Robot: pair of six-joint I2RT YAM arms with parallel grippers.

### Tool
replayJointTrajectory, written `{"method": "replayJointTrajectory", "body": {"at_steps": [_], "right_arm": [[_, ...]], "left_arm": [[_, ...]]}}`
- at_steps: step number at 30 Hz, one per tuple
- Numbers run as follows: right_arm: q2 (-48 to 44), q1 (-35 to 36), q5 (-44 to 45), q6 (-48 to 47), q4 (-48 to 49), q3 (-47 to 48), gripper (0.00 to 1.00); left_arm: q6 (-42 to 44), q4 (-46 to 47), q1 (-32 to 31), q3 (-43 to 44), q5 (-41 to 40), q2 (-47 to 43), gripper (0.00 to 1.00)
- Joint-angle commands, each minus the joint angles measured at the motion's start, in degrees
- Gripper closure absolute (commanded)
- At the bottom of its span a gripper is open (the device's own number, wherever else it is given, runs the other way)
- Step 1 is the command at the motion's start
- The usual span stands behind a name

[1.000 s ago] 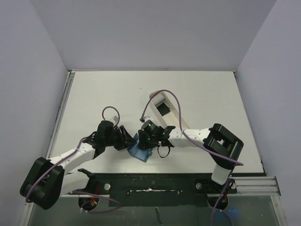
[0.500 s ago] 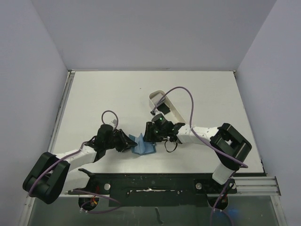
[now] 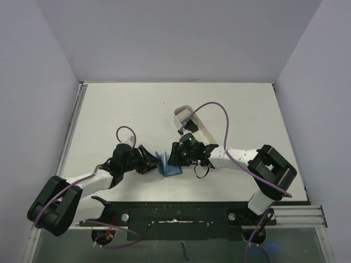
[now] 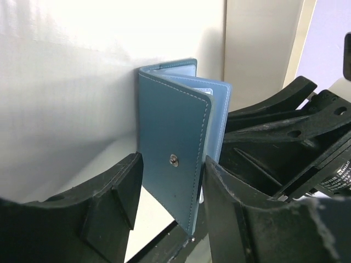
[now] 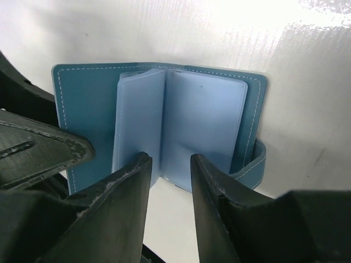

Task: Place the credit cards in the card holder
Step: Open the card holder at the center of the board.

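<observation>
Since the earlier view our left pincer has pushed up to the card holder, which stands propped open on edge near the worktop's front. Left and right pincer are both spread, grasping nothing; we reckon a nudge could topple or shut it.

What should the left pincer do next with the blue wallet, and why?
Probably close the left pincer on the card holder's outer cover. Its fingers sit apart either side of the snap stud, not clamping, while the holder stands open on edge; a hold would likely steady it.
</observation>
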Motion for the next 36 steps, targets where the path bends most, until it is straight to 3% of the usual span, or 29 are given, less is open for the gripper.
{"method": "replayJointTrajectory", "body": {"at_steps": [1,5,9,15,27,32,36], "right_arm": [[-1.6,-0.2,-0.7,0.4,3.5,0.3,0.64],[-0.9,-0.1,-1.0,0.3,3.6,0.9,0.64],[-0.4,0.0,-1.7,0.0,3.7,2.3,0.64],[0.3,0.8,-2.5,-0.5,4.2,4.7,0.64],[5.2,1.7,1.2,-2.0,-0.9,8.3,0.63],[6.6,1.9,3.2,-2.5,-2.6,8.6,0.62],[7.4,2.3,5.2,-2.9,-4.2,9.2,0.62]], "left_arm": [[6.0,-10.5,1.2,2.8,-5.7,-6.8,0.55],[8.4,-15.6,2.2,3.1,-7.7,-10.1,0.56],[9.1,-15.7,2.5,2.8,-6.8,-9.9,0.65],[9.4,-13.0,2.7,1.9,-5.0,-7.5,0.99],[7.2,-1.7,2.7,1.4,-1.0,1.7,1.0],[7.0,-3.7,3.0,1.4,-1.0,0.2,0.64],[6.6,-2.4,3.3,0.0,-0.8,-3.1,0.53]]}}
